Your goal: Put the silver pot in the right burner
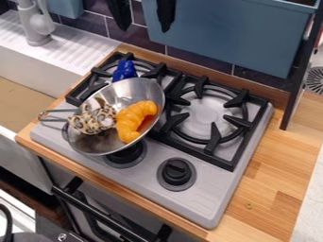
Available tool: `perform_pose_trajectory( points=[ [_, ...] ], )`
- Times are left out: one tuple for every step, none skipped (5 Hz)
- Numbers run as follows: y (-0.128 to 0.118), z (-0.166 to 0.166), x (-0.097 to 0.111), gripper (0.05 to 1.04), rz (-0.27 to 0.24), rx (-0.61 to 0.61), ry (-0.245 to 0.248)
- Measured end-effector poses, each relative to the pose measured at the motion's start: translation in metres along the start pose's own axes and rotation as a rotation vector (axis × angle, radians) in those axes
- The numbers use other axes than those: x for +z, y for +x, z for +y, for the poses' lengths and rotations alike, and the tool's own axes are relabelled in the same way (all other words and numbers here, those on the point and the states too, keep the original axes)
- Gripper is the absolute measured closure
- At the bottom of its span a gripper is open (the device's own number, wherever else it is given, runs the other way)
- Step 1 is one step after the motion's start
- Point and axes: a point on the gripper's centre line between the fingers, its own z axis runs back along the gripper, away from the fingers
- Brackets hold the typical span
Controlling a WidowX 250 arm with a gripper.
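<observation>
One silver pot point(104, 144), round and shallow, with a wire handle point(55, 115) at its left side. Location: at the left burner point(95, 80), tilted, its near side reaching over the left knob point(128, 157); whether it touches that knob cannot be told.

Contents of the pot, two items: one orange croissant-shaped piece point(132, 120), to the right; one leopard-print piece point(93, 118), to the left, near the handle.

One black gripper point(146, 30), at the far edge of the scene, beyond the stove and well apart from the pot. Jaws wide apart, pointing down, nothing held between them.

One blue toy item point(124, 70), at the far part of the left burner, just beyond the pot's rim.

One grey stovetop point(139, 182), bearing two burners with black grates. The right burner point(208, 116) lies to the right of the pot. One black right knob point(177, 172), near that burner's near side.

One wooden counter point(271, 175), around the stovetop. One white sink point(38, 71) with a grey faucet point(38, 23), to the far left. One row of dark tiles point(183, 54), behind the stove, with a blue panel point(221, 38) above. One black bar handle point(104, 215), below the counter's near edge.
</observation>
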Motion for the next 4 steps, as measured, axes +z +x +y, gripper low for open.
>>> perform_pose_trajectory(
  points=[
    [-0.004, 0.001, -0.012, 0.086, 0.041, 0.012, 0.000],
    [-0.011, -0.006, -0.015, 0.087, 0.074, 0.024, -0.004],
    [-0.026, -0.019, -0.015, 0.086, 0.052, 0.039, 0.036],
    [-0.040, -0.024, -0.012, 0.087, 0.042, 0.053, 0.074]
  ],
)
